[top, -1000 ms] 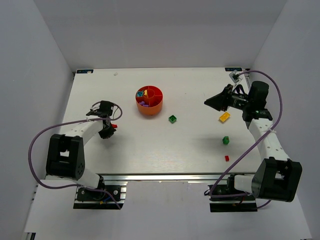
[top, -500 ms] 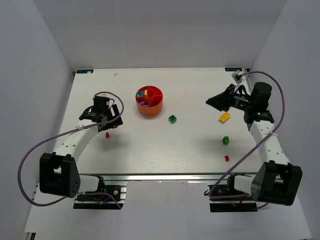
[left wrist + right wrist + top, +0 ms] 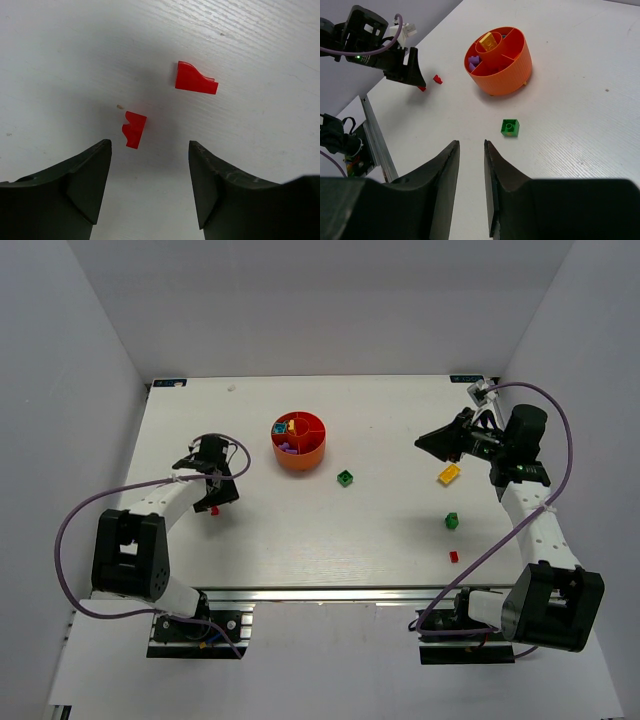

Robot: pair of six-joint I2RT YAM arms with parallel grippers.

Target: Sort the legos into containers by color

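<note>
The left gripper [image 3: 150,146] is hovering, jaws apart, with a small red brick [image 3: 134,129] just ahead between them and a larger red brick [image 3: 196,79] farther ahead. The right gripper [image 3: 471,150] is hanging narrowly parted, empty, facing the bowl [image 3: 506,75].

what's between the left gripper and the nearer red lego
Only bare table, in the left wrist view: the left gripper, open, sits just short of the nearer red lego; a second red lego lies farther off.

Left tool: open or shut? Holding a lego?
Open, empty. Left wrist view: the left tool has its fingers apart; both red legos lie on the table ahead, untouched.
</note>
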